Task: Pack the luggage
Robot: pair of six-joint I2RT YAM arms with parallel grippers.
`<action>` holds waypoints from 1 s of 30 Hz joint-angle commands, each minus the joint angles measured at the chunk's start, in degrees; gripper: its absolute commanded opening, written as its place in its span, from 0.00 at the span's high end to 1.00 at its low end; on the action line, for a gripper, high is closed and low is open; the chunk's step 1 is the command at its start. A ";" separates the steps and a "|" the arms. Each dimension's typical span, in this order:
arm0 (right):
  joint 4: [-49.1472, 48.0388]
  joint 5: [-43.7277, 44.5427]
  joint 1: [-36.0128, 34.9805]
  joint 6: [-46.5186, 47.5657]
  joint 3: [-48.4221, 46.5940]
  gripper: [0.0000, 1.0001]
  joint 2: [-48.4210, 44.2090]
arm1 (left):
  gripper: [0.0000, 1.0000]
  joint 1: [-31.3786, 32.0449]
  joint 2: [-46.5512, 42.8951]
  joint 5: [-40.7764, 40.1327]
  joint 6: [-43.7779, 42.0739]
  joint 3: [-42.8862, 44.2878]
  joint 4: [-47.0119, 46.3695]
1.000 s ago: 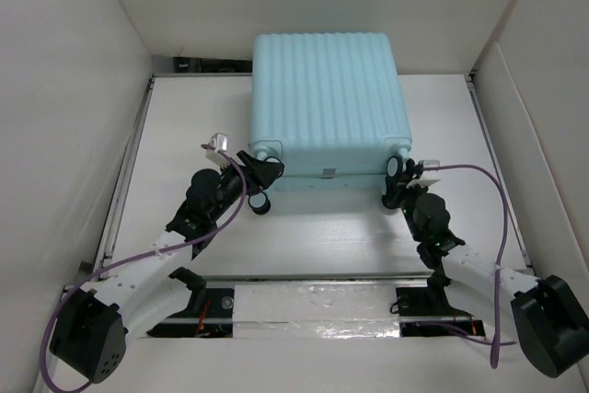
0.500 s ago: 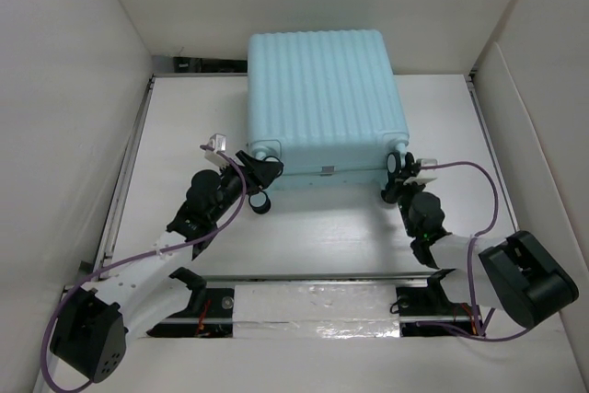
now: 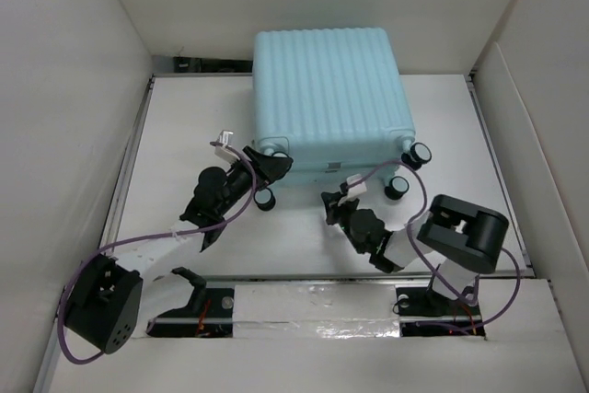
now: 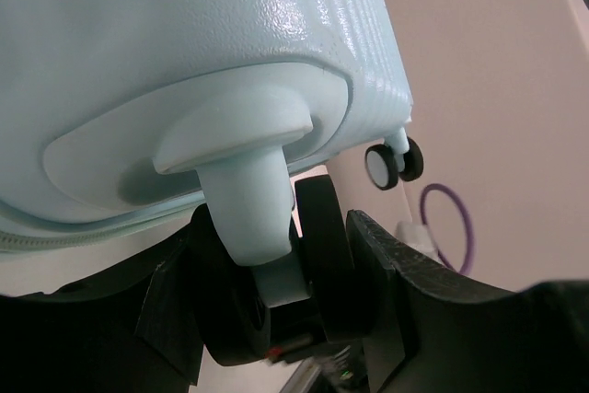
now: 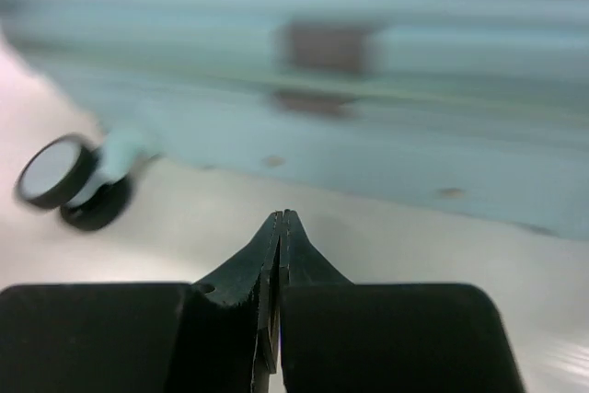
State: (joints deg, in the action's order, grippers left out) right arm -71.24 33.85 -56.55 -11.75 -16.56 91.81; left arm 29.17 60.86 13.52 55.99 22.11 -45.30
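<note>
- Top view: a white table point(image 3: 184, 126) boxed in by plain white walls point(image 3: 64, 89). The large pale aqua-blue ribbed hard-shell luggage point(image 3: 331, 85) lies flat and closed at the far middle. The left end effector point(image 3: 267, 168) is at its near-left corner; the right end effector point(image 3: 333, 200) sits just before its near edge, apart from it.
- Left wrist view: the left end effector point(image 4: 285, 292) pinches the luggage's black spinner wheel point(image 4: 322, 255) between its fingers.
- Right wrist view: the right end effector point(image 5: 279, 255) has its fingers pressed together, empty, facing the blurred luggage side point(image 5: 414, 117).

right wrist: luggage point(image 5: 414, 135) blurred. left wrist: luggage cut off by edges; wheel point(image 4: 324, 255) partly behind left tool point(image 4: 287, 315).
</note>
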 commanded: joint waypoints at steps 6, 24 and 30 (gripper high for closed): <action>-10.24 0.70 -7.33 3.04 -10.07 1.00 6.46 | 1.00 5.11 -1.44 3.63 -5.80 6.11 -15.44; 2.42 10.46 12.78 -5.75 10.49 0.73 -19.56 | 1.00 5.11 -9.88 -3.68 -12.39 5.40 -4.62; 9.37 9.41 19.35 -7.85 11.37 0.60 -27.55 | 1.00 5.11 -10.15 -3.32 -12.74 5.05 -5.15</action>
State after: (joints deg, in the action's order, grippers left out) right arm -62.17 42.35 -40.56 -18.22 -5.74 66.52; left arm 33.06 55.20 4.89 49.67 22.65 -37.17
